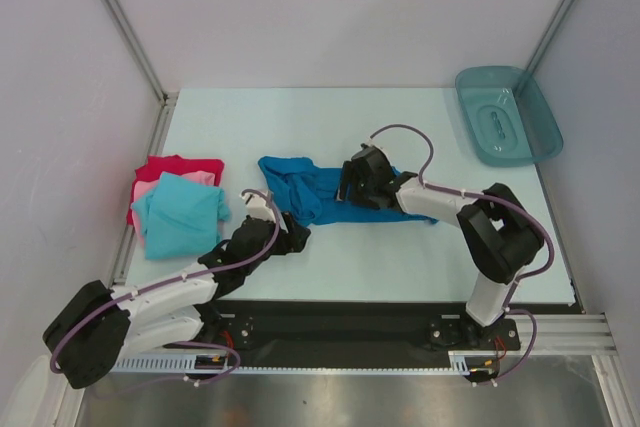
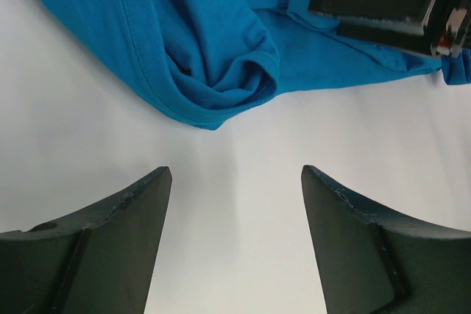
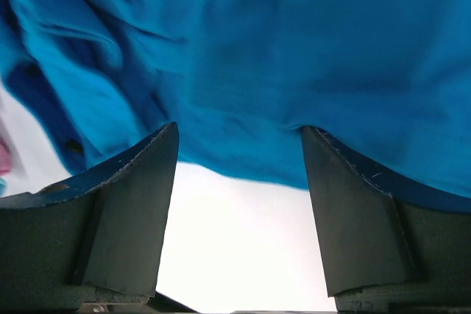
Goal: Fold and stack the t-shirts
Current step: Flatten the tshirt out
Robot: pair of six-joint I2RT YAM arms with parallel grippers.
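The medium blue t-shirt [image 1: 300,187] lies crumpled across the middle of the table; it also shows in the left wrist view [image 2: 221,42] and the right wrist view [image 3: 294,56]. At the left edge lies a stack: the light turquoise t-shirt [image 1: 178,213] on top, the pink t-shirt [image 1: 150,187] under it, the red t-shirt [image 1: 185,164] at the bottom. My left gripper [image 1: 290,235] is open and empty above the bare table just short of the blue shirt's near edge [image 2: 235,174]. My right gripper [image 1: 352,187] is open, low over the blue shirt [image 3: 239,134].
A teal translucent plastic tray [image 1: 507,115] stands at the far right corner. Grey walls close the table at the back and both sides. The right gripper's black body [image 2: 390,1] shows in the left wrist view.
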